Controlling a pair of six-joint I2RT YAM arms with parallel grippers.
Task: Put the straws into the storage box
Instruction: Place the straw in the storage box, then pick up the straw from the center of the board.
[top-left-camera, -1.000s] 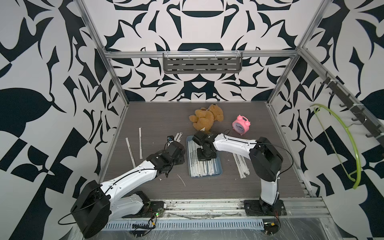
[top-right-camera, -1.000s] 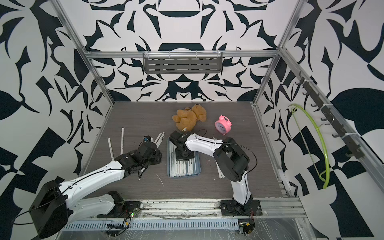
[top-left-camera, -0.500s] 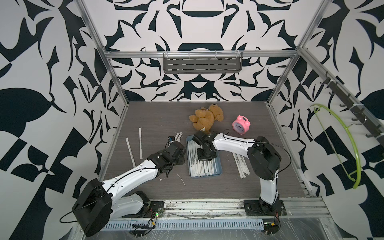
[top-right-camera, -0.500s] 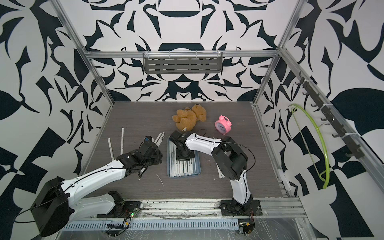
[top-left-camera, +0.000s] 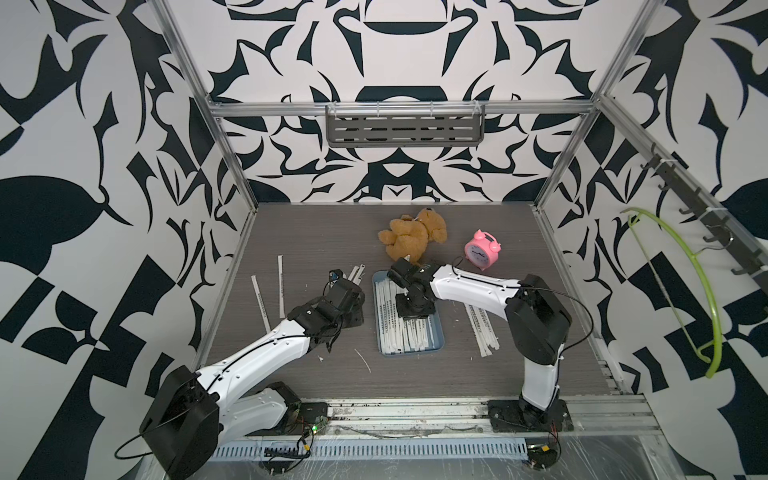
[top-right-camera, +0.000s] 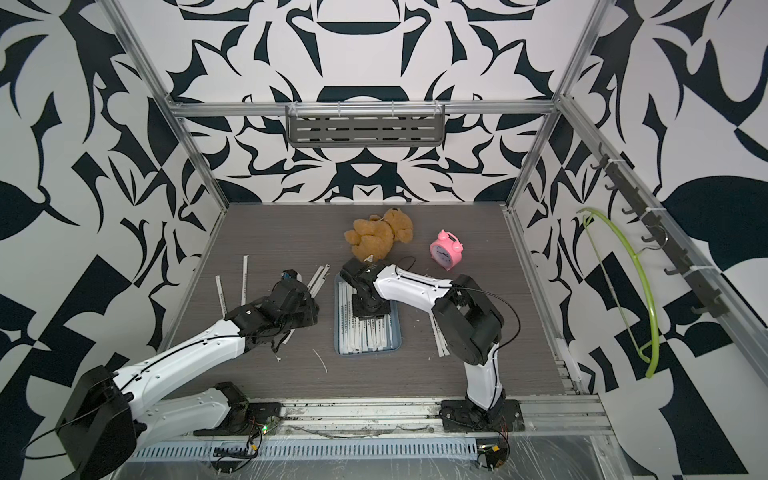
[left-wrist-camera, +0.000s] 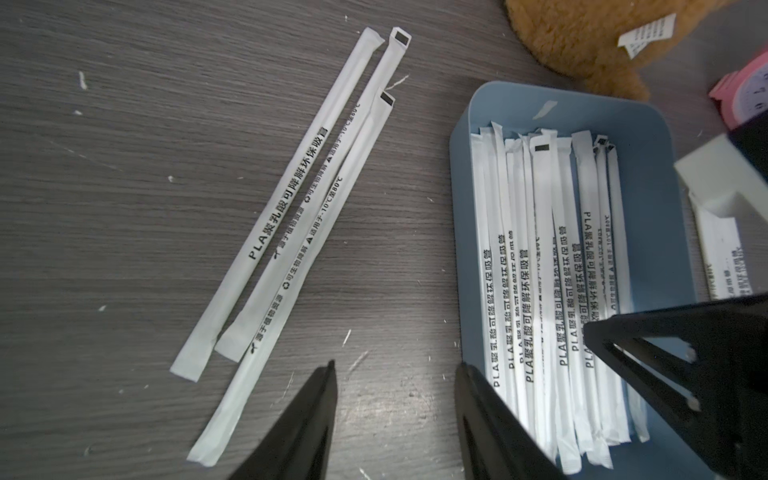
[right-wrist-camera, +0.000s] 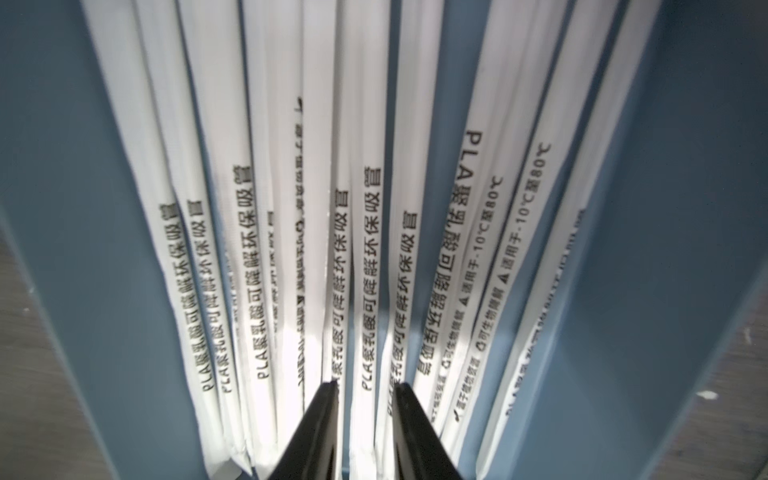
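R gripper low inside storage box, jaws parted, nothing pinched; L gripper open, empty, over bare table beside box.
Approx. half done, by my est.: roughly ten straws lie lengthwise in box. Not yet in: three-straw group just beside box on L side, straw pair farther L, straw bunch on table to R of box.

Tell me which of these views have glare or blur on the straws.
Right wrist view: glare washes out the straws near the right gripper, and print blurs toward the edges. Left wrist view: print on the loose straws is crisp, the teddy bear soft. In both top views: even light, no blur, straw print too small to read.
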